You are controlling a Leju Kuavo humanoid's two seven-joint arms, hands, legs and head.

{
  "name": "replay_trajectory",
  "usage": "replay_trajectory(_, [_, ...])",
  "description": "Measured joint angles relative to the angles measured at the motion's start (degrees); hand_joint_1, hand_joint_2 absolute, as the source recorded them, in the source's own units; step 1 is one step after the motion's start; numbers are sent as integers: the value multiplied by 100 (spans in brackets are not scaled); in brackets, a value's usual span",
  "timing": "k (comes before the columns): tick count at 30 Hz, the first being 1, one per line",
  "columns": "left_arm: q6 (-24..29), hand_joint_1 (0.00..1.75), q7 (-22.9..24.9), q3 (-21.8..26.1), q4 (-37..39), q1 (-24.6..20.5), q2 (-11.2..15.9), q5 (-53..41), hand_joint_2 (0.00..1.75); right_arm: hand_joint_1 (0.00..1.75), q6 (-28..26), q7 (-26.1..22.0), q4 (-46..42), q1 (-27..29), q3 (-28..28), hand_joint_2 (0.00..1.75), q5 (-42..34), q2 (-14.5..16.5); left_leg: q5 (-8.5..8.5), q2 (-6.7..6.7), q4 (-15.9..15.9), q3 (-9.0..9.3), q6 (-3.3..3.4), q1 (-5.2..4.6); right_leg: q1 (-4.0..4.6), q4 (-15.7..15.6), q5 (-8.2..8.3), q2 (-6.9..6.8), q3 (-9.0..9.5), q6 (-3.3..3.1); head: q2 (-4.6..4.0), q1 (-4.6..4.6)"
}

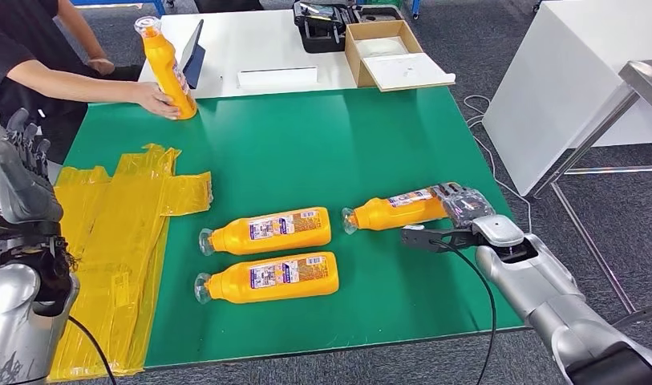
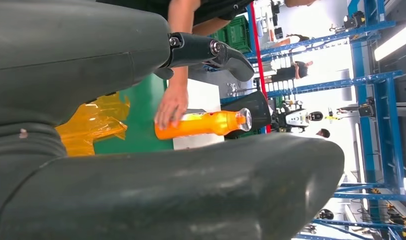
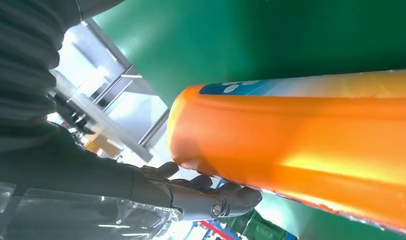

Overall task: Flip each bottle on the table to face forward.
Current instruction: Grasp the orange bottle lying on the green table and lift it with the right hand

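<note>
Three orange bottles lie on their sides on the green mat [image 1: 306, 144], caps pointing left. Two of them [image 1: 266, 230] [image 1: 268, 277] lie side by side in the middle with their labels up. The third bottle [image 1: 394, 210] lies to their right, its label turned toward the far side. My right hand [image 1: 459, 215] is open at its base, with fingers [image 3: 210, 200] held out along the far side. My left hand [image 1: 22, 172] is raised off the mat's left edge, empty, with fingers apart. A person's hand [image 1: 158, 100] holds a fourth bottle [image 2: 201, 124] upright at the far left corner.
A crumpled yellow plastic sheet [image 1: 114, 233] covers the mat's left side. Behind the mat, a white table [image 1: 258, 40] carries a cardboard box [image 1: 386, 52], a black case [image 1: 322, 24] and a tablet [image 1: 192, 52]. Another white table [image 1: 563, 72] stands at the right.
</note>
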Motion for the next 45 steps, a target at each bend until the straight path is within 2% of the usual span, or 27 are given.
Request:
replay_trajectory(16, [-33,0,3,-102,67,-83,-9,56,0,2,-56,110,260,-68,-45,175,336,137,3,-5,0,14,5,2,-3,-3,2,-1,15,5,0,1])
replay_trajectory(17, [-33,0,1,-107,68,-84,-9,66,0,38,-61,122,262,-68,-46,175,365,137,3,-6,0,14,6,1,-3,-3,3,-1,16,5,0,1])
replay_trajectory(20, [-21,0,-23,-112,69,-75,-9,132,0,168,-103,193,262,-48,-51,175,495,136,5,-11,0,14,8,1,-4,-3,3,-4,19,5,0,1])
replay_trajectory(21, [-10,0,-37,-102,69,-63,-9,158,0,175,-119,225,261,-35,-56,175,549,135,5,-13,0,14,8,1,-4,-3,3,-4,20,5,0,1])
replay_trajectory(25, [39,0,-101,-3,51,61,1,252,0,175,-126,305,239,-9,-117,175,700,133,5,-14,0,16,8,1,-4,-4,3,-4,22,5,0,0])
replay_trajectory(26, [42,0,-113,25,39,100,5,269,0,159,-117,312,229,-10,-135,175,719,133,5,-14,0,17,8,1,-4,-6,3,-4,22,5,0,-1])
replay_trajectory(29, [42,0,-130,113,3,197,12,302,0,28,-61,321,195,-15,-176,175,737,133,4,-20,0,27,8,5,-3,-15,-1,-7,20,7,0,0])
replay_trajectory(30, [39,0,-131,134,-8,223,14,308,0,0,-35,322,187,-10,-186,175,742,132,3,-25,-1,30,7,7,-2,-16,-4,-8,20,10,0,1])
replay_trajectory(38, [21,0,-134,379,-228,516,20,316,0,0,-310,412,-331,264,-487,175,636,99,5,-30,-1,17,10,-6,-1,-16,3,-8,36,29,0,-1])
replay_trajectory(45, [-119,0,-132,508,-329,623,21,363,0,0,-241,451,-727,242,-708,175,472,71,6,-33,0,-11,11,-5,-2,-15,2,-9,6,30,0,-1])
